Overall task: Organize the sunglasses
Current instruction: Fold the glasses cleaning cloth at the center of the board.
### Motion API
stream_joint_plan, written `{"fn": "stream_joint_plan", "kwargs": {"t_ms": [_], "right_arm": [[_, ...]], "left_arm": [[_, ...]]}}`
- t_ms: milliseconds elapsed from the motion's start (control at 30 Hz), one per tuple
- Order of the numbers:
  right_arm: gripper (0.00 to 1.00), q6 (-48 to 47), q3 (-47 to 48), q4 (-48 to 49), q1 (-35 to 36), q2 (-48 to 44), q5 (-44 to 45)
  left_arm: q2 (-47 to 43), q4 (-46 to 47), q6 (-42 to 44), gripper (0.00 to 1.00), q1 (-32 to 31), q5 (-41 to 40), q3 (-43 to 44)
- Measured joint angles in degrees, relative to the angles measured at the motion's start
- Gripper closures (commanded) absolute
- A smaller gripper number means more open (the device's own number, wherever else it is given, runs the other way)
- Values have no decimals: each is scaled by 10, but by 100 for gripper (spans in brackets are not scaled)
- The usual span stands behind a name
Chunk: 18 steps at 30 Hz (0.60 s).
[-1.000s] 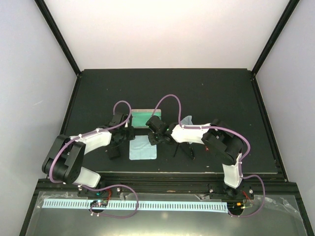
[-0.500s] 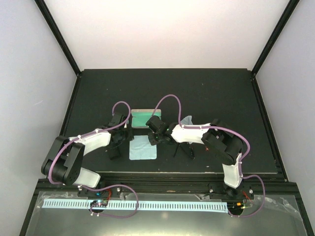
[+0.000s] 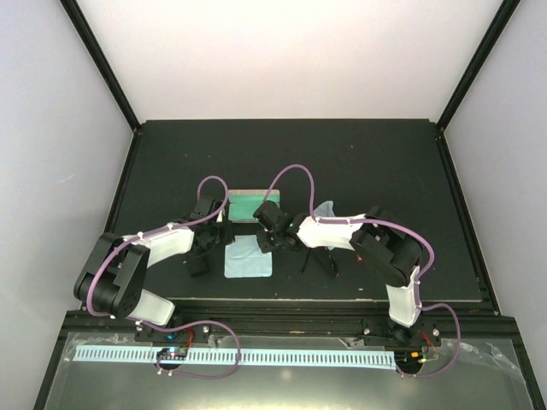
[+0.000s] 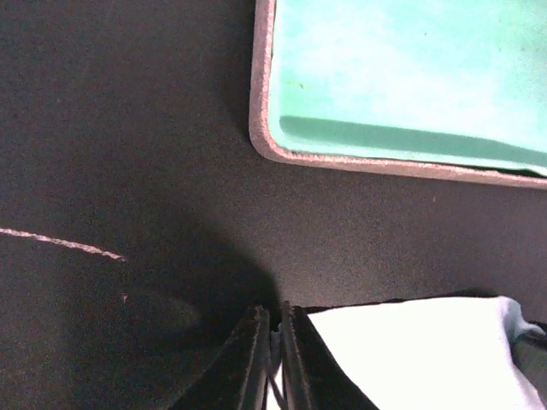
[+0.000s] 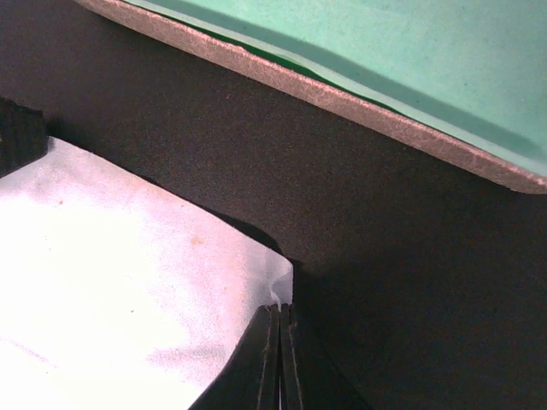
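Observation:
A light blue cloth (image 3: pixel 249 259) lies flat on the black table between both arms. My left gripper (image 4: pixel 275 312) is shut on the far left corner of this cloth (image 4: pixel 410 350), a sliver of fabric showing between the fingers. At the far right corner of the cloth (image 5: pixel 111 282), my right gripper (image 5: pixel 279 309) is shut on the fabric edge. A thin dark frame (image 3: pixel 318 259), apparently a pair of sunglasses, lies right of the cloth beneath the right arm, too small to be sure. No sunglasses show in either wrist view.
An open case with a green lining (image 3: pixel 248 206) sits just beyond the cloth; its beige rim (image 4: pixel 342 161) runs close ahead of both grippers. A second light blue cloth (image 3: pixel 325 209) lies behind the right arm. A black oblong object (image 3: pixel 198 263) rests left of the cloth.
Both grippers have closed down onto the cloth's far corners. The arms have hardly shifted, and the cloth lies where it was.

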Motion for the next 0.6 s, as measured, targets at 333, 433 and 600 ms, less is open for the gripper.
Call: {"fn": "stream_joint_plan", "kwargs": {"t_ms": [333, 433, 600], "right_arm": [[99, 0, 13, -4, -3, 0, 0], [99, -2, 17, -6, -8, 0, 1], [99, -11, 21, -11, -17, -5, 0]], "left_arm": [[-21, -9, -1, 98, -3, 3, -15], [-51, -26, -2, 98, -3, 3, -29], [-98, -42, -4, 98, -3, 2, -33]]}}
